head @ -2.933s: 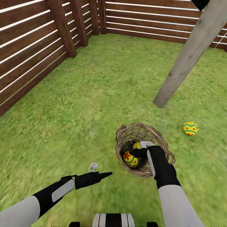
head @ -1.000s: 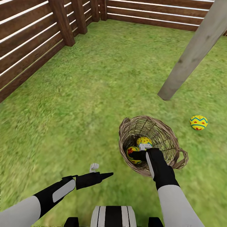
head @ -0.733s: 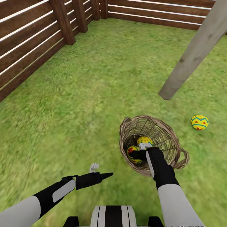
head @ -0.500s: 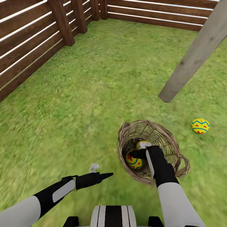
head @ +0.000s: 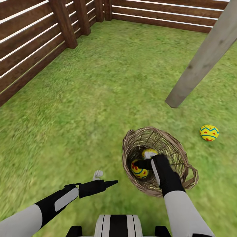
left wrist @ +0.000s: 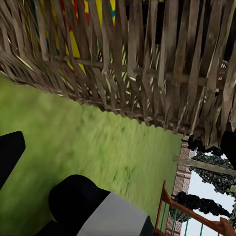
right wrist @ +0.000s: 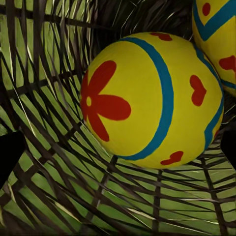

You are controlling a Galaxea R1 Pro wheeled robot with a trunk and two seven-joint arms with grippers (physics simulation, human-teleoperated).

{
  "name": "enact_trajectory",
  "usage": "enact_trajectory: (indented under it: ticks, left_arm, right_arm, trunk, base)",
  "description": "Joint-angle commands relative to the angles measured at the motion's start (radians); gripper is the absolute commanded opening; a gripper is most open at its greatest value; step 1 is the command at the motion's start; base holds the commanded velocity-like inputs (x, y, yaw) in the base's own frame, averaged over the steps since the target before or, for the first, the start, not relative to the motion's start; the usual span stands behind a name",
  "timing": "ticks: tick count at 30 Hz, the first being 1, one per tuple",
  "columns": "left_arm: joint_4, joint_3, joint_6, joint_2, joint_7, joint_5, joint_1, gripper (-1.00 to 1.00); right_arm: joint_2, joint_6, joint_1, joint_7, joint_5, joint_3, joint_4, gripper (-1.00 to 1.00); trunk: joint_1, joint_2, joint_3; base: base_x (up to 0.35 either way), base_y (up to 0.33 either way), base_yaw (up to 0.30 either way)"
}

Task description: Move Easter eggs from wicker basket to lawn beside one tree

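Observation:
The wicker basket (head: 179,154) stands on the lawn (head: 82,108), tilted slightly toward me. Two Easter eggs lie inside: one with a red flower (head: 138,170) and one behind it (head: 148,152). My right gripper (head: 144,160) reaches down into the basket, open. In the right wrist view the flower egg (right wrist: 152,98) sits between its black fingertips (right wrist: 10,155), with the other egg (right wrist: 219,24) beside it. A third egg (head: 209,132) rests on the grass close to the tree (head: 204,59). My left gripper (head: 102,178) hovers open left of the basket, facing its wicker wall (left wrist: 132,69).
A brown slatted fence (head: 33,49) runs along the left and the far side. The pale trunk leans across the upper right, its foot (head: 174,100) just beyond the basket. Grass stretches between fence and trunk. My base (head: 118,228) shows at the lower edge.
My right gripper has sunk a little deeper into the basket, toward the flower egg. The basket has rocked and shifted slightly. The left arm has stayed put.

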Motion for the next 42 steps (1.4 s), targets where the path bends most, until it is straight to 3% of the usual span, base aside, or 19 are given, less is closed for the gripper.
enact_trajectory:
  ticks: [1, 5, 19, 28, 35, 38, 40, 42]
  left_arm:
    - [0.000, -0.003, 0.008, 0.001, -0.001, 0.011, -0.001, 1.00]
    - [0.000, -0.003, 0.008, 0.002, -0.003, 0.011, -0.001, 1.00]
    - [-0.002, -0.003, 0.008, 0.005, -0.006, 0.010, -0.001, 1.00]
    - [-0.002, -0.003, 0.009, 0.006, -0.006, 0.010, -0.001, 1.00]
    - [-0.001, 0.000, 0.016, 0.004, -0.006, 0.011, -0.001, 1.00]
    - [-0.001, 0.000, 0.018, 0.002, -0.006, 0.011, -0.001, 1.00]
    - [-0.001, 0.000, 0.018, 0.001, -0.006, 0.011, -0.001, 1.00]
    - [-0.001, -0.001, 0.017, 0.001, -0.006, 0.011, -0.001, 1.00]
  right_arm:
    - [0.001, -0.008, 0.000, 0.009, 0.011, -0.004, 0.009, 1.00]
    - [0.001, -0.073, 0.000, 0.008, 0.012, -0.005, 0.031, 1.00]
    - [0.001, -0.124, -0.001, 0.002, 0.016, -0.003, 0.034, 1.00]
    - [0.007, -0.142, -0.003, -0.079, 0.005, -0.009, 0.034, 1.00]
    - [0.007, -0.143, -0.007, -0.094, 0.002, -0.009, 0.033, 1.00]
    - [0.007, -0.142, -0.007, -0.095, 0.002, -0.027, 0.034, 1.00]
    - [0.007, -0.137, -0.007, -0.096, 0.002, -0.074, 0.040, 1.00]
    - [0.007, -0.130, -0.007, -0.096, 0.002, -0.096, 0.042, 1.00]
  trunk:
    - [0.000, 0.000, -0.001]
    - [0.000, 0.000, -0.001]
    - [0.000, 0.000, -0.001]
    - [0.000, 0.000, -0.001]
    - [0.000, 0.000, -0.001]
    - [0.000, 0.000, -0.001]
    - [0.000, 0.000, -0.001]
    - [0.000, 0.000, -0.001]
  base:
    - [0.000, 0.000, 0.000]
    - [0.000, 0.000, 0.000]
    - [0.000, 0.000, 0.000]
    - [0.000, 0.000, 0.000]
    - [0.000, 0.014, 0.000]
    - [0.000, 0.220, 0.000]
    - [0.000, 0.207, 0.000]
    - [0.000, 0.081, 0.000]
